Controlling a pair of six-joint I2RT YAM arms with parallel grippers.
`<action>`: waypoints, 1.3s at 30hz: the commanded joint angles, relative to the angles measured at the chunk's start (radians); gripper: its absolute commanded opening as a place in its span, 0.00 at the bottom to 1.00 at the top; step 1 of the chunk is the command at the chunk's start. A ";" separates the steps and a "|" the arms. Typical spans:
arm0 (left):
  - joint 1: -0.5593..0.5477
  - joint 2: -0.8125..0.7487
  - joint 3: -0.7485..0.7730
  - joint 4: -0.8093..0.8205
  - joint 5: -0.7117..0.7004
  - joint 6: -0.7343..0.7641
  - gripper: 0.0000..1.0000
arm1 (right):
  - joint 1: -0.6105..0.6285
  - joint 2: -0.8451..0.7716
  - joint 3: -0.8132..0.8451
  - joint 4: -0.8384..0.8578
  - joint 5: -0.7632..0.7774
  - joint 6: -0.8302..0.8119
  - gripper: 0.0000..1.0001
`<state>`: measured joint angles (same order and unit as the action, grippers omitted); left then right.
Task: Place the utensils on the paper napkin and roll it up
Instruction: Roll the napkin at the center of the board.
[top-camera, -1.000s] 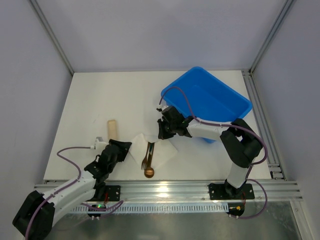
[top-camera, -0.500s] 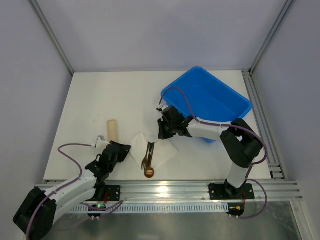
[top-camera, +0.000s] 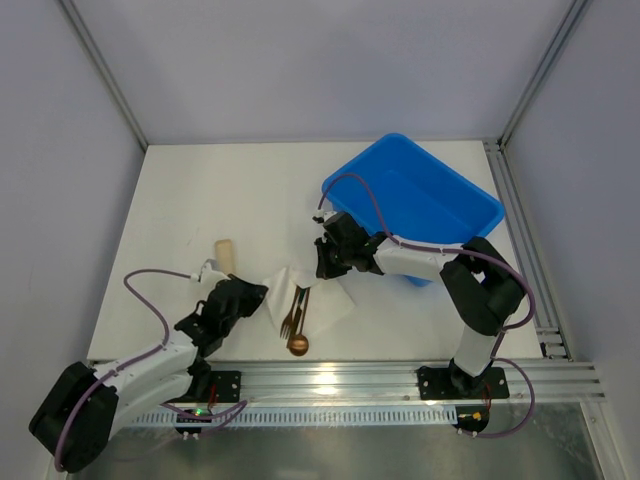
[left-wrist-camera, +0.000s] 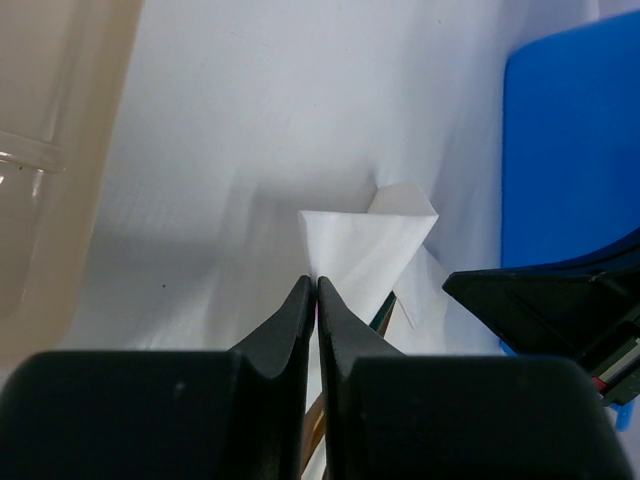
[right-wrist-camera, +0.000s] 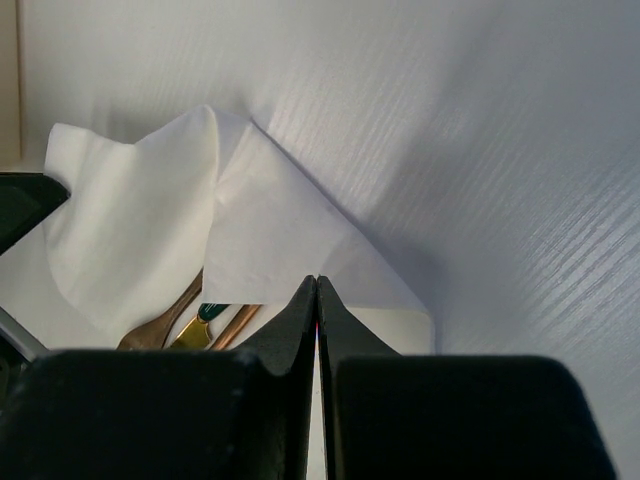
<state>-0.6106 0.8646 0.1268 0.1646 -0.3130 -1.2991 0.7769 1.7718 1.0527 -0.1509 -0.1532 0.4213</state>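
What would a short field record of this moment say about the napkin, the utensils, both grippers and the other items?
paper napkin: lying open in part, two corners lifted and folded inward
spoon: on the napkin, bowl sticking out toward the arm bases
fork: beside the spoon, handle end under the fold
left gripper: shut on the napkin's left corner
right gripper: shut on the napkin's far corner
tan tray: left of the napkin, apart from it
blue bin: far right, behind the right arm

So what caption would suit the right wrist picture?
Shut right gripper pinching the folded paper napkin over the gold utensils.
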 joint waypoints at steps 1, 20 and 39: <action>-0.020 0.019 0.046 0.064 0.000 0.044 0.05 | 0.004 -0.002 0.026 0.037 -0.008 -0.001 0.04; -0.176 0.114 0.112 0.118 -0.044 0.054 0.00 | 0.004 0.032 0.024 0.047 -0.014 0.004 0.04; -0.304 0.270 0.209 0.147 -0.084 0.075 0.00 | 0.004 0.049 0.017 0.054 -0.005 0.008 0.04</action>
<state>-0.8997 1.1213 0.2882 0.2935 -0.3534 -1.2476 0.7769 1.8095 1.0527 -0.1352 -0.1635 0.4240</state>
